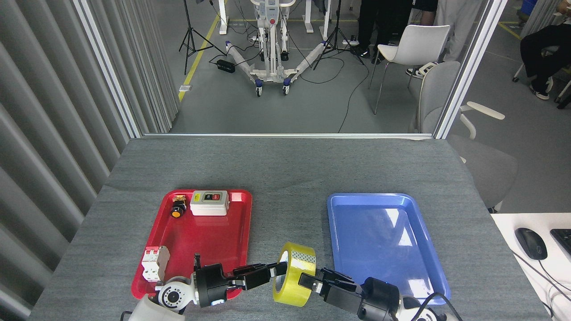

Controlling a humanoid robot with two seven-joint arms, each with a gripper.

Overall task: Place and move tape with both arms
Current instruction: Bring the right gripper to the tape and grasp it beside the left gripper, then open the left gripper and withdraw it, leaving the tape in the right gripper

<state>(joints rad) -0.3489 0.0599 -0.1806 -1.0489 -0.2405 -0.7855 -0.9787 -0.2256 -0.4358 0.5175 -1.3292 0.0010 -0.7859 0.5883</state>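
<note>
The yellow tape roll (295, 277) stands on edge above the table's front edge, between the red tray (203, 236) and the blue tray (383, 240). My left gripper (275, 270) reaches in from the left and is shut on the roll's left rim, one finger inside the core. My right gripper (312, 281) comes in from the lower right; its black fingers touch the roll's right side, and whether they clamp it is unclear.
On the red tray lie a grey switch box (209, 203), a small yellow-capped black push button (177, 208) and a white circuit breaker (154, 263). The blue tray holds nothing. A mouse (531, 243) lies on a white desk at right.
</note>
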